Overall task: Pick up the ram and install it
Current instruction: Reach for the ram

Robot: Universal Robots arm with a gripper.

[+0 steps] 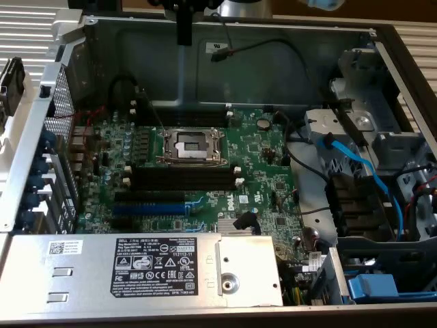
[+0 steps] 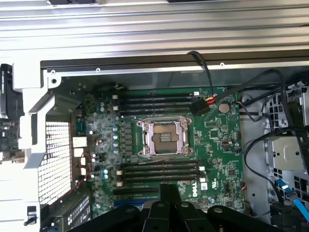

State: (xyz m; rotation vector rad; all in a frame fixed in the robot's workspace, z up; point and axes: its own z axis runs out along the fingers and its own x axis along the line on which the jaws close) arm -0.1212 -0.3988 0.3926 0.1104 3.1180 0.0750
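Outside the case's side wall a dark flat stick stands on edge; it looks like the ram, and its details are hard to make out. My gripper hangs shut high over the open computer case, well away from that stick, with nothing visible between its fingers. Below it lies the green motherboard with a bare CPU socket. Black memory slots run beside the socket, with more black slots on its other side.
A silver power supply with a black label fills the near end of the case. Blue and black cables and drive brackets crowd the exterior view's right. A black cable with a connector hangs over the board. A perforated rear panel lines one side.
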